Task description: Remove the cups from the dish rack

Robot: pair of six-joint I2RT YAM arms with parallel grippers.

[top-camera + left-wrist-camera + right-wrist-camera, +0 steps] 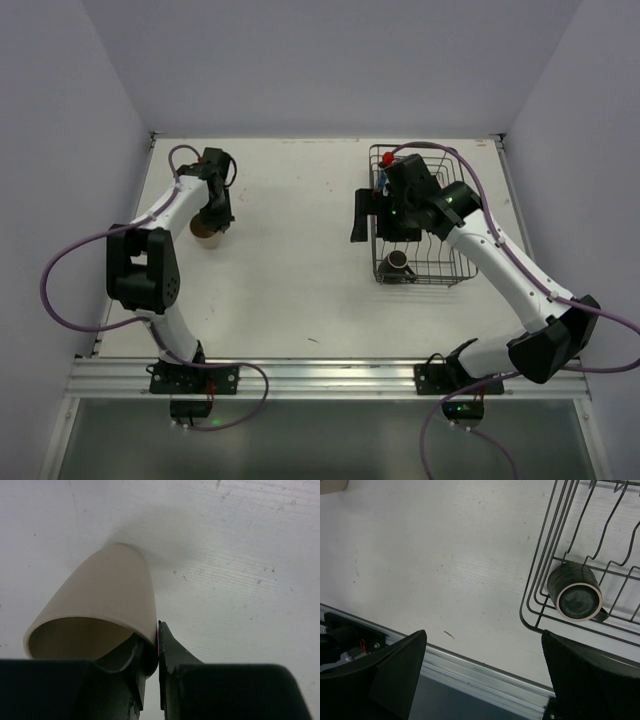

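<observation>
A cream-beige cup [105, 595] stands on the table at the far left [205, 232]. My left gripper [159, 645] is shut on its rim, one finger inside and one outside the wall. The dark wire dish rack [455, 270] sits at the back right. In its near left corner a dark brown mug [575, 592] stands upside down, base toward the camera [397, 262]. My right gripper [484, 635] hangs open above the rack's left edge [380, 215], holding nothing. My right arm hides most of the rack's far half, where a bit of red [388, 158] and a bit of blue [380, 182] show.
The metal rail [470, 667] runs along the table's near edge below my right gripper. White walls close in the table on three sides. Bare tabletop [290, 230] lies between the cream cup and the rack.
</observation>
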